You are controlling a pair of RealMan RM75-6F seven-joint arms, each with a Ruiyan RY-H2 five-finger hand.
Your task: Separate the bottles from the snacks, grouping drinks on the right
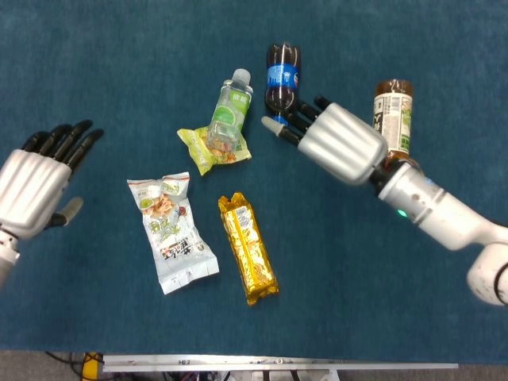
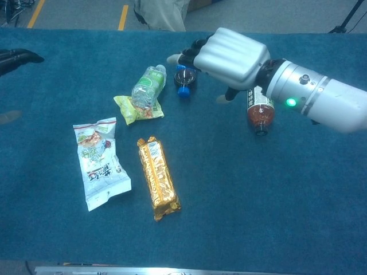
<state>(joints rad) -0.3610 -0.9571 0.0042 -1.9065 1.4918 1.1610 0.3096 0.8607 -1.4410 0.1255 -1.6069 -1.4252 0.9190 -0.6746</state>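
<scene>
Fingers (image 1: 295, 121) of right hand (image 1: 337, 143) spread, empty, above dark cola bottle (image 1: 282, 76); left hand (image 1: 32, 186) released. Three bottles: cola, clear green-label bottle (image 1: 229, 109), brown tea bottle (image 1: 392, 131). Three snacks: yellow-green packet (image 1: 213, 148), white pouch (image 1: 171, 230), gold bar (image 1: 248, 248), all on blue bench (image 1: 111, 71).

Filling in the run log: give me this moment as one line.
right hand: open, above cola bottle | left hand: open, idle | gold snack: on table, shifted a little | sorting: unfinished

Right hand (image 1: 337, 143) crowding cola bottle (image 1: 282, 75), tea bottle (image 1: 391, 131) just behind it, bare cloth (image 1: 357, 278) below.
</scene>
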